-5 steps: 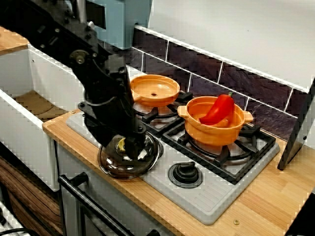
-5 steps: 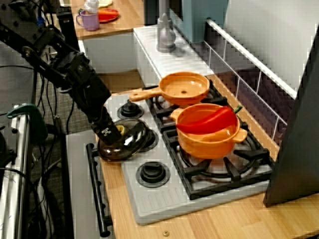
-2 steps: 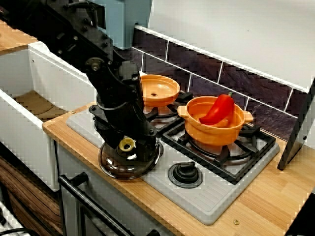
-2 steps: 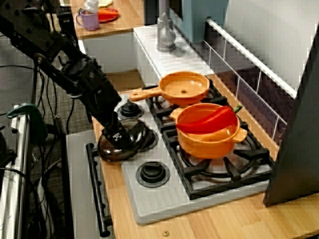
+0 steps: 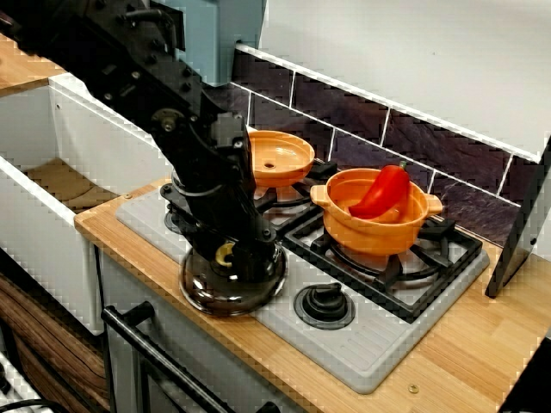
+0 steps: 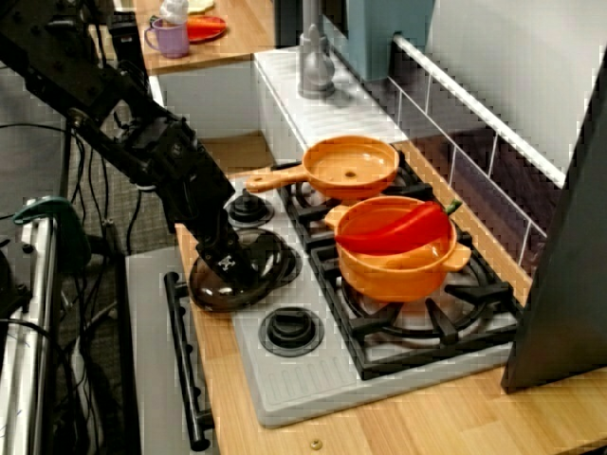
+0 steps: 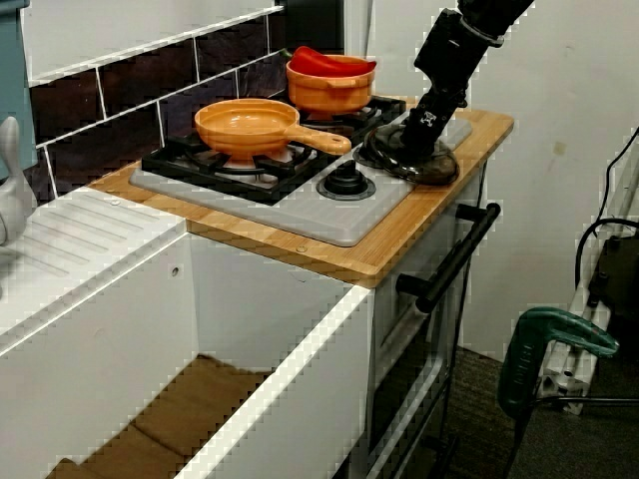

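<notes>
Dark round glass lid (image 5: 211,297), yellow-knobbed, lies tilted at the middle of the grey hob plate's front edge, near the front edge of the wooden counter (image 5: 465,344). Black gripper (image 5: 227,256) straddles its knob; whether it pinches, I cannot tell. Good handling here wants a centred, level hold, clear of the black dial (image 5: 325,303).

Black arm (image 5: 146,77), blocky jointed segments, silver round bolt (image 5: 164,123) at wrist; white marking (image 6: 226,263) near pincer (image 5: 225,257).
</notes>
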{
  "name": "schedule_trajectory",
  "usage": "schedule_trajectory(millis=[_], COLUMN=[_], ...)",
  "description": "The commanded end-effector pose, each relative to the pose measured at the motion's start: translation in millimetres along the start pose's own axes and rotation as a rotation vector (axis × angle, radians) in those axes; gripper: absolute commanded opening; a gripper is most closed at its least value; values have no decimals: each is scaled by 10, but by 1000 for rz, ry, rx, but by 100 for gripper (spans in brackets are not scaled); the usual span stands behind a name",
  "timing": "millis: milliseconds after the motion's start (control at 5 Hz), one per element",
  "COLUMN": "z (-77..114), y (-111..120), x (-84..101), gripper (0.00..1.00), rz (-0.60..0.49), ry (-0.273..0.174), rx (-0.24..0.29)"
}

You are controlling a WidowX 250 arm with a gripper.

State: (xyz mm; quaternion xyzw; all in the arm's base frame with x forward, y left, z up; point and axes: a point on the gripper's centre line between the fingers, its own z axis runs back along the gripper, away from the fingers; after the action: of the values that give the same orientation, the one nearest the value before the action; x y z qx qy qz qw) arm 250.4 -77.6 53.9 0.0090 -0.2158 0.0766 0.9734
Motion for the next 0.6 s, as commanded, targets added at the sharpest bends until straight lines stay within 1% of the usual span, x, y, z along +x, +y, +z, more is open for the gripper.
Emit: schedule_trajectory(millis=[0,200,400], z=[-51,24,220], y=[-5,44,114], x=[-137,-93,81], gripper=[0,0,0], rz=[-37,-26,11], ry=[-74,-47,-10], rx=[-4,-10,-17])
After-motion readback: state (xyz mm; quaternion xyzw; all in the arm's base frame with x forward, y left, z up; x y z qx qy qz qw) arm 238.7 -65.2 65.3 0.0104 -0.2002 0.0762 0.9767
